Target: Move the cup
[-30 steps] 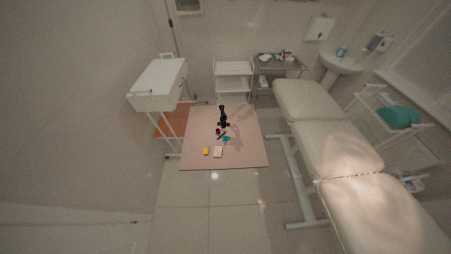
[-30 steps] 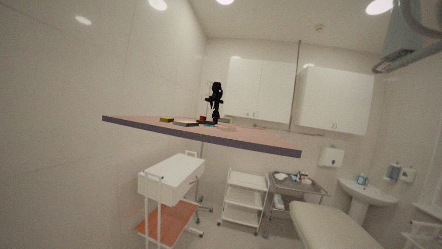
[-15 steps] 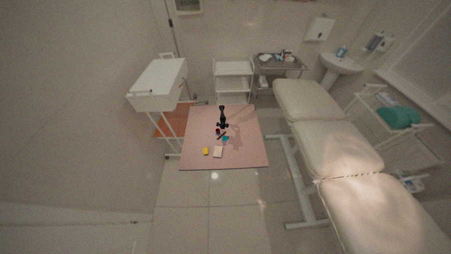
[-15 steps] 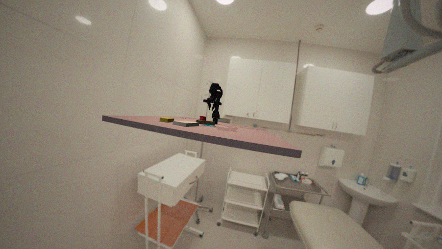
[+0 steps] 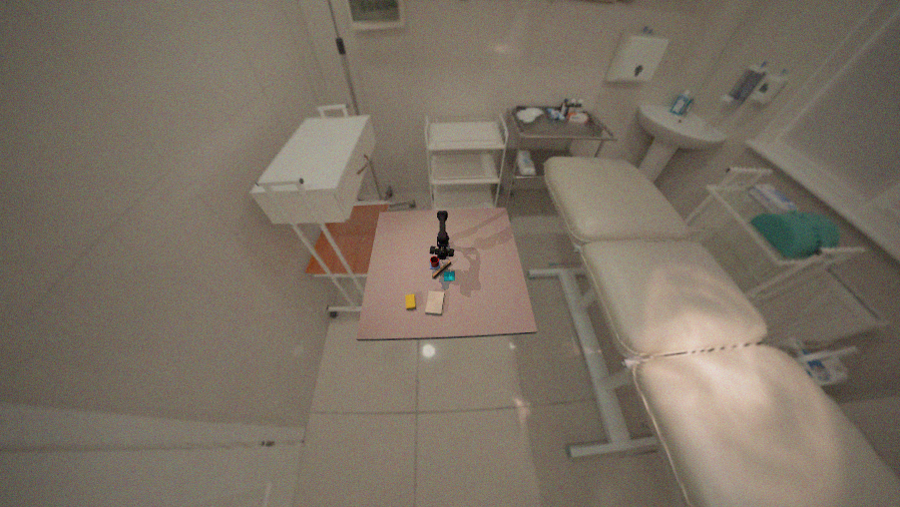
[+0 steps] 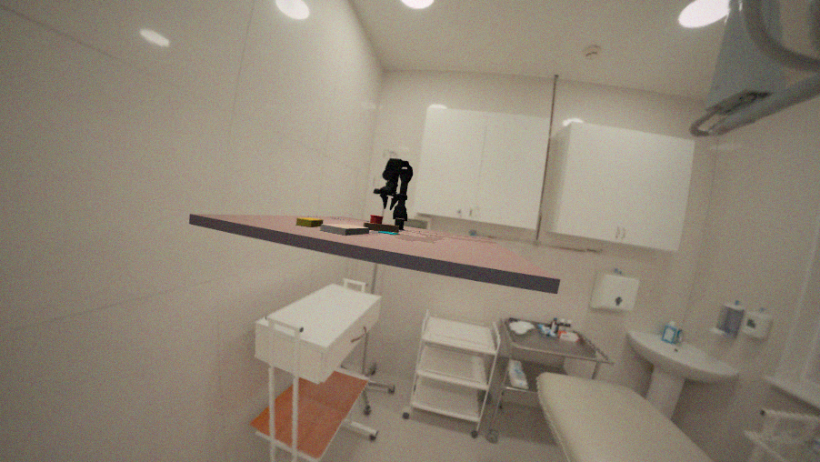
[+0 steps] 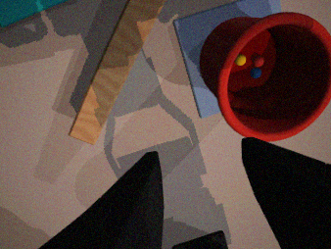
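Observation:
The red cup (image 5: 434, 260) (image 6: 375, 219) (image 7: 213, 54) stands upright on the blue pad (image 7: 211, 107). In the wrist view a yellow marble (image 7: 240, 60), a red marble (image 7: 259, 61) and a blue marble (image 7: 256, 73) lie inside it. The teal pad (image 5: 449, 276) (image 6: 387, 232) (image 7: 24, 10) lies bare, on the other side of the wooden bar. My gripper (image 6: 388, 208) (image 7: 200, 155) is open with nothing between its fingers. It hangs above the table; in the wrist view the right fingertip appears just below the cup's rim and the left one is off to the left.
A wooden bar (image 5: 441, 269) (image 6: 381, 226) (image 7: 118, 64) lies between the two pads. A yellow block (image 5: 410, 301) (image 6: 309, 222) and a pale flat block (image 5: 435, 302) (image 6: 344, 229) lie toward the table's front edge, on the pink table top (image 5: 491, 314).

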Robot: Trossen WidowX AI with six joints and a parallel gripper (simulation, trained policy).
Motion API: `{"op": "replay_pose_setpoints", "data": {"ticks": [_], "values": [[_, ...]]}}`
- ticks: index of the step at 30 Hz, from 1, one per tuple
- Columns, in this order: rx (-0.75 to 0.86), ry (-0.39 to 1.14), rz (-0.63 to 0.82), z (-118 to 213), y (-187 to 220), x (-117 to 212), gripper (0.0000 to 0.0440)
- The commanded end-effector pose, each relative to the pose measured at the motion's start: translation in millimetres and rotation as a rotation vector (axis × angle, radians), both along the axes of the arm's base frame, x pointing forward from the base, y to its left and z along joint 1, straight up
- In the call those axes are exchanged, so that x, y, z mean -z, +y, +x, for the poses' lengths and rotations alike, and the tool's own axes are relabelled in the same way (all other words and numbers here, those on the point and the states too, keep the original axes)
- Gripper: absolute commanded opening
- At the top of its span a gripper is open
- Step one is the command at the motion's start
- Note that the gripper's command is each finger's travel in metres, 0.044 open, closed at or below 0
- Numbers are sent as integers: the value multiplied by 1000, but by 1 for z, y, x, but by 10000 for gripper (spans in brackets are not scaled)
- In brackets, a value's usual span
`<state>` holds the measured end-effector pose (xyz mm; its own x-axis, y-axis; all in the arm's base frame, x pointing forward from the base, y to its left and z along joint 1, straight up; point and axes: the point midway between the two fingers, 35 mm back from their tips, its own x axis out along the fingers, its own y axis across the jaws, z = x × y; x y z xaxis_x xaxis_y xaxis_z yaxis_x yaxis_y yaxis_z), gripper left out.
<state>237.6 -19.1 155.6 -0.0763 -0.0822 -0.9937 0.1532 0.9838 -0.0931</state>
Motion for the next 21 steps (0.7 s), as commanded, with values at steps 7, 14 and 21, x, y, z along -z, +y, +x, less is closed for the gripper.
{"op": "replay_pose_setpoints", "data": {"ticks": [7, 14, 21], "values": [[-20, 60, 1, -6, -12, 24, 161], [-47, 83, 8, -8, -19, 39, 166], [-90, 101, 18, -10, -25, 55, 168]]}}
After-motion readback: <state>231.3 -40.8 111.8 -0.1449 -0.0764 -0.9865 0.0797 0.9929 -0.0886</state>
